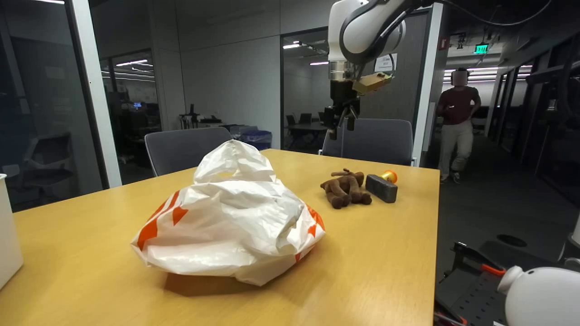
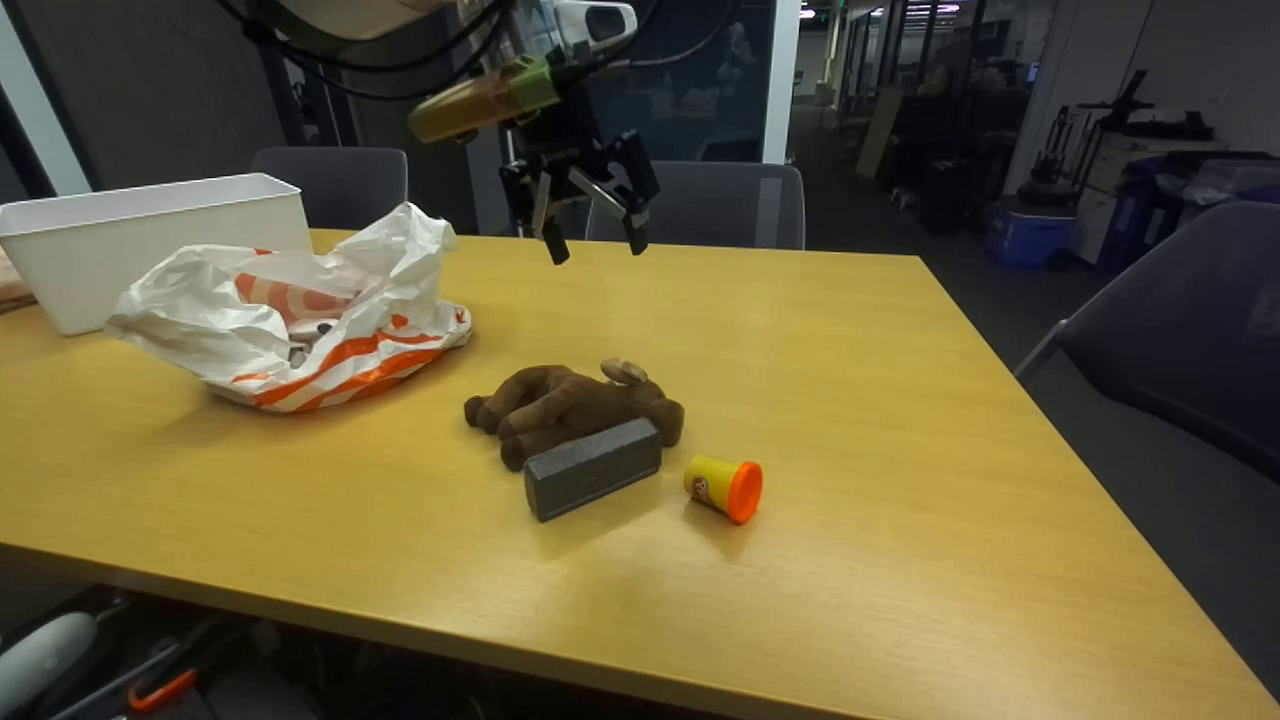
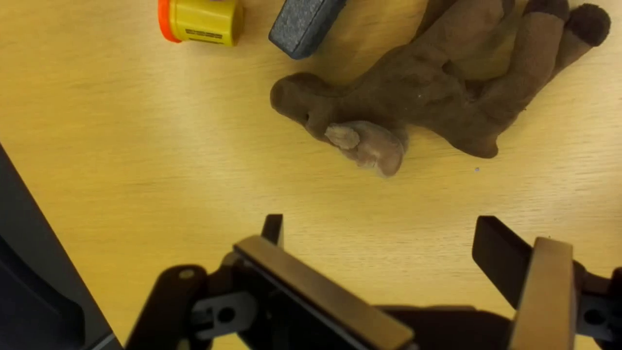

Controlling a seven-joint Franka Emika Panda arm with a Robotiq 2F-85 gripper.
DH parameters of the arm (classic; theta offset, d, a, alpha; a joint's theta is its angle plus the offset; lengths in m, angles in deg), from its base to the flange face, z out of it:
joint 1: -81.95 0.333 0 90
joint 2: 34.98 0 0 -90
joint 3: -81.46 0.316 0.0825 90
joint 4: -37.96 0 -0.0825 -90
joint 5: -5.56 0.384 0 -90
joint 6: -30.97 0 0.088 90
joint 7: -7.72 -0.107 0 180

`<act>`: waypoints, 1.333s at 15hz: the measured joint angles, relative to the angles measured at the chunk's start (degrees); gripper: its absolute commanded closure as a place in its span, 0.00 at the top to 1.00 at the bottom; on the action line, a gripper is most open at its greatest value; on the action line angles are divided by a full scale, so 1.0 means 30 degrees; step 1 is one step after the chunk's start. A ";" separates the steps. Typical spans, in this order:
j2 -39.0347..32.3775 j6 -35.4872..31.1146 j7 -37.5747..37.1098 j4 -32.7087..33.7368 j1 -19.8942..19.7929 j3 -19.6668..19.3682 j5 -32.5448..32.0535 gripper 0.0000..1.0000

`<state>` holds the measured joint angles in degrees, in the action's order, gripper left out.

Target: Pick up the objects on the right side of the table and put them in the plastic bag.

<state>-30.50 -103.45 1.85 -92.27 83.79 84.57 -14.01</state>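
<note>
On the tan table (image 2: pixel 860 340) lie a brown plush animal (image 2: pixel 575 405), a dark grey block (image 2: pixel 592 468) and a small yellow tub (image 2: pixel 712 484) with an orange lid, tipped on its side. The block is right beside the plush toy. The white and orange plastic bag (image 2: pixel 205 315) rests apart from them, its mouth spread, with something small and dark and pale inside. High over the table, my gripper (image 2: pixel 598 247) hangs open. In the wrist view, only bare wood shows between its fingertips, while the plush animal (image 3: pixel 413 92) lies ahead of them.
A long white bin (image 2: pixel 160 240) stands behind the bag. Grey chairs (image 2: pixel 700 205) line the table's edges, and another chair (image 2: pixel 1190 330) sits at a side. A person (image 1: pixel 457 106) is in the corridor, away from the table.
</note>
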 measured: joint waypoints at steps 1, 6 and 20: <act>-0.0001 -0.0153 0.0012 -0.0051 0.0067 0.0137 -0.0382 1.00; 0.0003 -0.0054 -0.0026 -0.0047 0.0355 0.0532 -0.0467 1.00; -0.3740 -0.0951 0.3254 -0.0291 -0.1004 -0.1152 0.3974 1.00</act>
<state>-41.72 -106.30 11.61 -93.14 80.78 81.11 -2.09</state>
